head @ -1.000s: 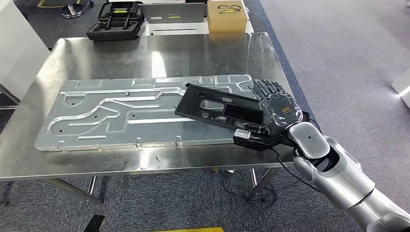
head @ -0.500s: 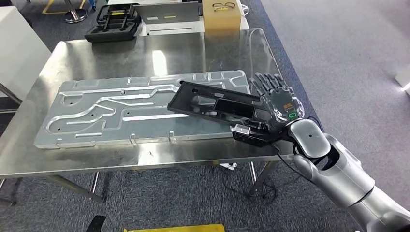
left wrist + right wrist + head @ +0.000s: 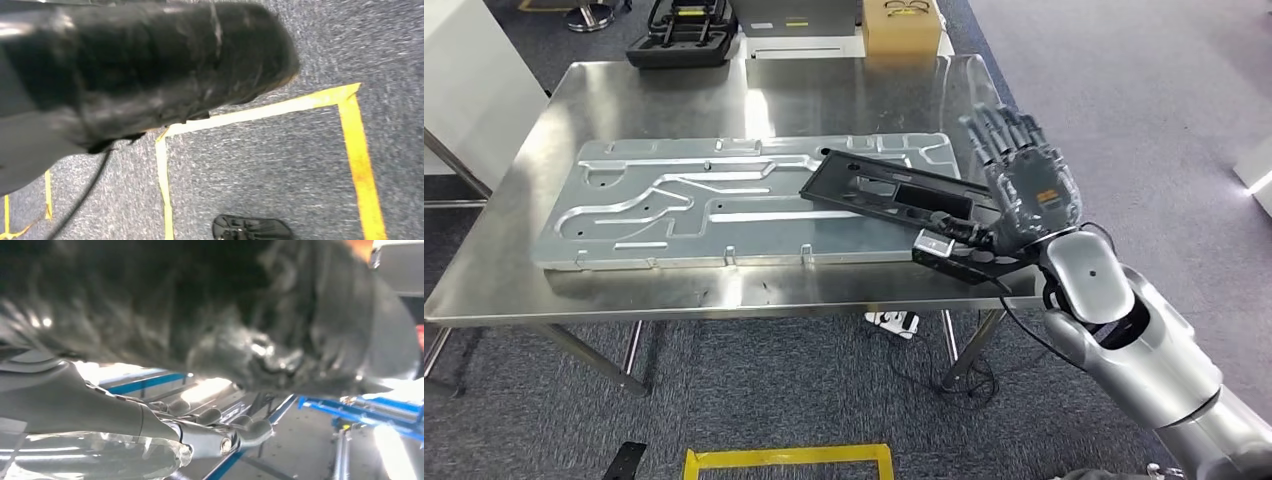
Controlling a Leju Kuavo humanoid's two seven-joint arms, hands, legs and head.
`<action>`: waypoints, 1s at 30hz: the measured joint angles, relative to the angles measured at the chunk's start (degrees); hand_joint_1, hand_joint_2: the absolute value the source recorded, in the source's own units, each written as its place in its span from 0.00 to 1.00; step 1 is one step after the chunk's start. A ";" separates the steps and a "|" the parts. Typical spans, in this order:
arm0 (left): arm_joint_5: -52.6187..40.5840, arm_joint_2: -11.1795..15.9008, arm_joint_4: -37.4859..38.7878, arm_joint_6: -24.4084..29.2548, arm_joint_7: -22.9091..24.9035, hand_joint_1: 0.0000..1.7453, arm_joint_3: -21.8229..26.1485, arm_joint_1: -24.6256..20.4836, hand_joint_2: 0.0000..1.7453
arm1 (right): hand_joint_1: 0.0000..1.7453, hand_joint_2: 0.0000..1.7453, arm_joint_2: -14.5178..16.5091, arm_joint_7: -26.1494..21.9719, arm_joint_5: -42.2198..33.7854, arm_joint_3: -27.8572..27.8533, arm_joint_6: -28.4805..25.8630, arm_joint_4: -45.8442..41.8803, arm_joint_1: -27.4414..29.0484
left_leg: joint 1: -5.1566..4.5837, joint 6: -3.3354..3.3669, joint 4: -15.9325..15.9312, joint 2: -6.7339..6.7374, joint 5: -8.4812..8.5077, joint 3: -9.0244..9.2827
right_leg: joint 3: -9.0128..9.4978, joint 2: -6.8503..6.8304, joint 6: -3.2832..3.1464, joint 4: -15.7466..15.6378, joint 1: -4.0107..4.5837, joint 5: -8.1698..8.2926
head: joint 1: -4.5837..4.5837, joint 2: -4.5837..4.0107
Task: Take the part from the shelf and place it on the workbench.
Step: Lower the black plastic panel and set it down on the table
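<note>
A: Where is the black part (image 3: pixel 892 195) lying?
B: Across the right end of the metal plate (image 3: pixel 724 205) on the workbench (image 3: pixel 684 95), its near end overhanging.
A: And the right hand (image 3: pixel 1024 185)?
B: It is spreading its fingers just right of the part, holding nothing. I'd be lifting straight away, not nudging it.
</note>
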 joint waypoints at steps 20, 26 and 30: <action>-0.40 -1.55 0.02 0.12 -0.05 0.00 0.01 0.23 0.00 | 0.00 0.00 -3.73 3.87 -0.55 -5.81 0.33 -6.70 -0.06 | 1.20 -3.62 15.02 -0.17 -4.23 -5.03 | 4.81 -0.23 -2.46 -10.07 0.53 7.29 | -0.15 0.00; -0.56 -1.88 0.01 0.46 0.21 0.00 0.02 -0.08 0.00 | 0.00 0.00 -4.31 6.73 -3.64 -9.54 -3.16 -8.09 1.19 | 0.29 -1.79 0.21 -0.33 -4.50 4.57 | 2.84 -0.33 -0.56 -10.20 0.03 10.28 | -0.20 0.00; -0.58 -1.89 0.01 0.70 0.36 0.00 0.02 0.00 0.00 | 0.00 0.00 -4.33 8.08 -5.36 -11.34 -6.26 -8.26 2.98 | 0.27 0.13 -0.30 0.09 -1.65 2.18 | 0.18 -0.12 -0.15 -3.22 -0.18 2.46 | 0.04 0.00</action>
